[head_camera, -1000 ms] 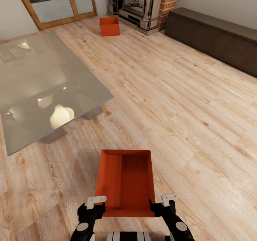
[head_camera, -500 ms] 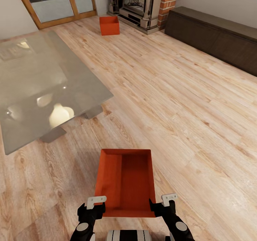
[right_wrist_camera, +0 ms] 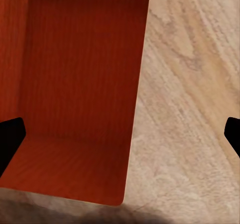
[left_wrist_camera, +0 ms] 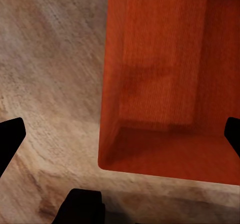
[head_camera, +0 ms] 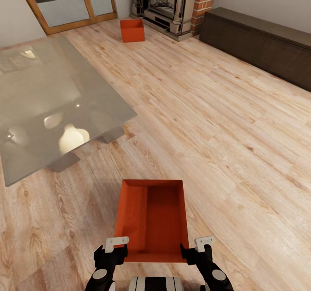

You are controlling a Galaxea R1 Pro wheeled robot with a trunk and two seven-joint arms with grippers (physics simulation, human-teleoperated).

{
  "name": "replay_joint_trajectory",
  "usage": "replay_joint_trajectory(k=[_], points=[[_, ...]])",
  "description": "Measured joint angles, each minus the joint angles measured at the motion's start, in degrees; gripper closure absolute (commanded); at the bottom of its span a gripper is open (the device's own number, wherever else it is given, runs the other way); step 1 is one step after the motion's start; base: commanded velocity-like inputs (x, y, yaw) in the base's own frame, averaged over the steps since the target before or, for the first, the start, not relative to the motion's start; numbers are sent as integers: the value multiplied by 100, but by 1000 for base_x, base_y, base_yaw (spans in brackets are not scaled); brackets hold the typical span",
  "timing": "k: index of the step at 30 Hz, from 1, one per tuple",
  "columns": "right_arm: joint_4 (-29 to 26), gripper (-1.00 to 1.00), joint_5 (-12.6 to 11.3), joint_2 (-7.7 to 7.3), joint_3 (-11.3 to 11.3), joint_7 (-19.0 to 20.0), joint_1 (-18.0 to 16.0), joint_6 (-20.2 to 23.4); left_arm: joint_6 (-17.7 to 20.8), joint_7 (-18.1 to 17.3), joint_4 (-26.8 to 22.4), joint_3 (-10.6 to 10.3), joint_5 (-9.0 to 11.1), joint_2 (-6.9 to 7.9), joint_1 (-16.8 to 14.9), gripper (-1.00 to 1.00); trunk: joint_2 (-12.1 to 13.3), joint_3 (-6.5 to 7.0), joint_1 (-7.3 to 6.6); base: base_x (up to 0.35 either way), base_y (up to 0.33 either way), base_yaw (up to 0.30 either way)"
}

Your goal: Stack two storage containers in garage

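Observation:
One orange-red storage container point(head_camera: 151, 222) sits open-topped on the living room's wood-plank flooring, directly in front of me. My left gripper point(head_camera: 115, 244) is at its near left corner and my right gripper point(head_camera: 199, 244) at its near right corner. In the left wrist view the container's side wall point(left_wrist_camera: 165, 84) runs between the widely spread dark fingers point(left_wrist_camera: 10, 139), and the gripper is open. The right wrist view shows the other side wall point(right_wrist_camera: 80, 84) between equally spread fingers point(right_wrist_camera: 10, 139), open too. The second storage container point(head_camera: 132, 30) stands far ahead by the fireplace.
A large glass-topped table point(head_camera: 43, 101) fills the left side. The brick-sided fireplace point(head_camera: 172, 1) and wood-framed glass doors point(head_camera: 69, 1) are at the far end. A long dark low cabinet point(head_camera: 259, 45) lines the right wall. Open wood floor point(head_camera: 224, 122) lies to the right.
The whole head view has slid slightly, with the far container a touch higher in the picture. Both grippers stay open at the near container's corners.

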Motion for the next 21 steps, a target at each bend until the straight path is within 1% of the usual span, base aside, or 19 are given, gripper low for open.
replay_joint_trajectory(k=[14,19,21], points=[[6,-100,-2,0,-14,0,-8,-9,0,4,0,0,-6,-7,0,-100,0,0,0,0,0,0],[6,-100,-2,0,-25,0,-12,-13,0,1,0,0,-6,-7,-1,-100,-199,-89,109,0,0,0],[5,-100,-2,0,-31,0,-13,-15,1,0,0,0,-6,-7,-1,-100,-201,-90,110,0,0,0]])
